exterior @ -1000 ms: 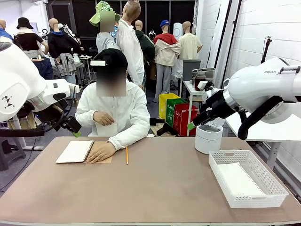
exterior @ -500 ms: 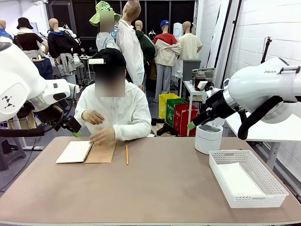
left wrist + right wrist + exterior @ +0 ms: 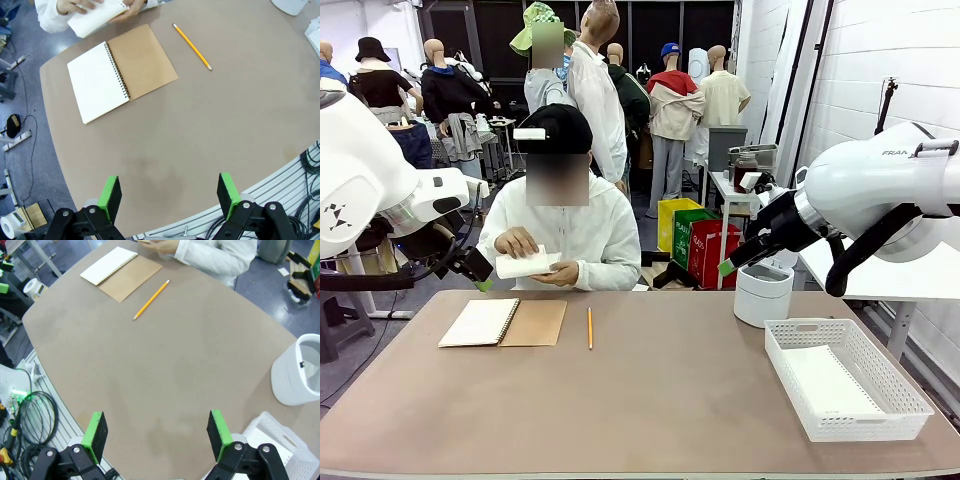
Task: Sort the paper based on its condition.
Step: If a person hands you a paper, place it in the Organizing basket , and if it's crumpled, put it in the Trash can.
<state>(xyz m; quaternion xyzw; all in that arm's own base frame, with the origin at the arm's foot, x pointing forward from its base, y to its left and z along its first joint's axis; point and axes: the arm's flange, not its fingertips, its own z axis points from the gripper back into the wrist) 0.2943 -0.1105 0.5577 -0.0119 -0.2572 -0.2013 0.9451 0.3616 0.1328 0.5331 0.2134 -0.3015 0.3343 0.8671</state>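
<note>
The person at the far side holds a white sheet of paper (image 3: pixel 528 264) in both hands, just above the table's far edge. The same paper (image 3: pixel 95 20) looks bent at the top of the left wrist view. My left gripper (image 3: pixel 169 196) hovers open high over the table's near left part, holding nothing; its green tip (image 3: pixel 483 285) sits left of the person. Above the near right part, my right gripper (image 3: pixel 156 435) also stands open with nothing between its fingers, and it hangs (image 3: pixel 725 267) just left of the white bin.
An open spiral notebook (image 3: pixel 503 323) with a brown cover lies at the far left, a yellow pencil (image 3: pixel 589 328) beside it. A white round bin (image 3: pixel 762 293) stands at the far right. A white mesh basket (image 3: pixel 845 415) sits at the near right.
The person's hand has left the notebook, and both hands now hold a white sheet in front of the chest. Neither arm has moved.
</note>
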